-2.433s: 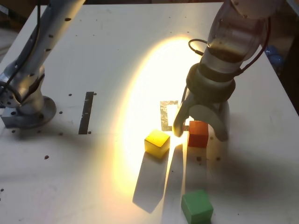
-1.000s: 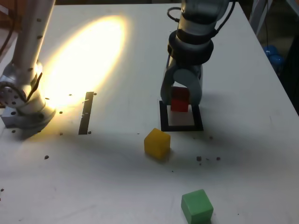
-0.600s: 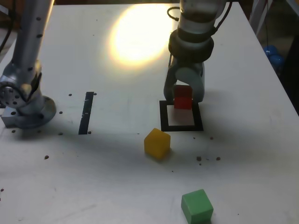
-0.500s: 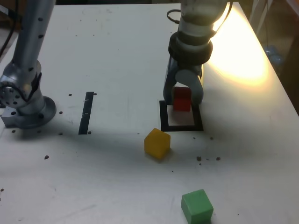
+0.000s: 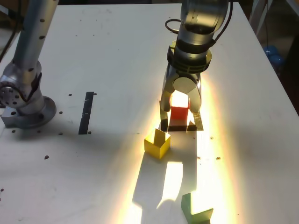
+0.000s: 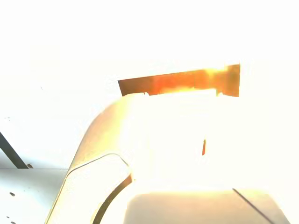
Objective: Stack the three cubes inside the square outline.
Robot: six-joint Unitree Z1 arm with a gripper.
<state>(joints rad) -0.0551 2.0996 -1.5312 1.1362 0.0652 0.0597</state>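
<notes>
Straddling the red cube (image 5: 179,113), the gripper (image 5: 180,108) is clamping it over the square outline (image 5: 196,126) at centre frame, evidently to seat the base of the stack. Yellow cube (image 5: 157,143) and green cube (image 5: 196,208) are waiting below. Glare is obscuring the outline and washing out the wrist view.

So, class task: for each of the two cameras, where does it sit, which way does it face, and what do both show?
Exterior view: off the arm, high, looking down at the table, cubes and arm with hand.
Wrist view: on the wrist, looking along the hand; mostly glare.
Shared: the red cube between the fingers.
</notes>
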